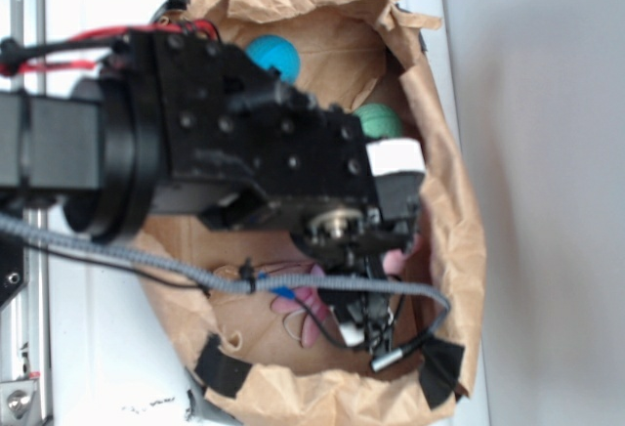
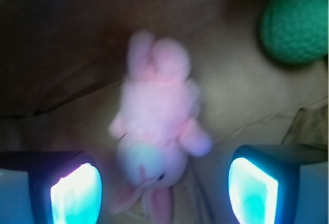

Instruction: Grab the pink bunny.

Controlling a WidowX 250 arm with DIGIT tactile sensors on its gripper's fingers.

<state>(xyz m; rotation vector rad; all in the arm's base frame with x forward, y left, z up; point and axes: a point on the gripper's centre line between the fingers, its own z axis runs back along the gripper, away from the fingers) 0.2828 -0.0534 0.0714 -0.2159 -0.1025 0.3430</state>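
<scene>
- Brown paper bag, crumpled and wide open, lies on a white desk; every loose item sits inside it.
- Arm, black, reaches in from the left of the exterior view and hangs over the bag's middle, wrist turned downward toward the bag floor; a grey cable loops beneath it.
- Pincer: spread wide, gripping nothing. In the wrist view its two fingers stand at the lower left and lower right, lit cyan, with open space between them.
- Pink bunny: lies flat on the bag floor, below the pincer. Its pale face and ears fall within the gap between the fingers; body and legs run away from the pincer, up the wrist view. Long axis crosses the line joining the fingers roughly square, leaning slightly right at the far end. In the exterior view only pink scraps show under the pincer.
- Judgement: a straight descent would close the fingers across the head; a small advance along the body would centre them on the torso.
- Green ball: well apart, to the far right of the bunny.
- Blue ball: at the bag's far rim, partly hidden by the arm.
</scene>
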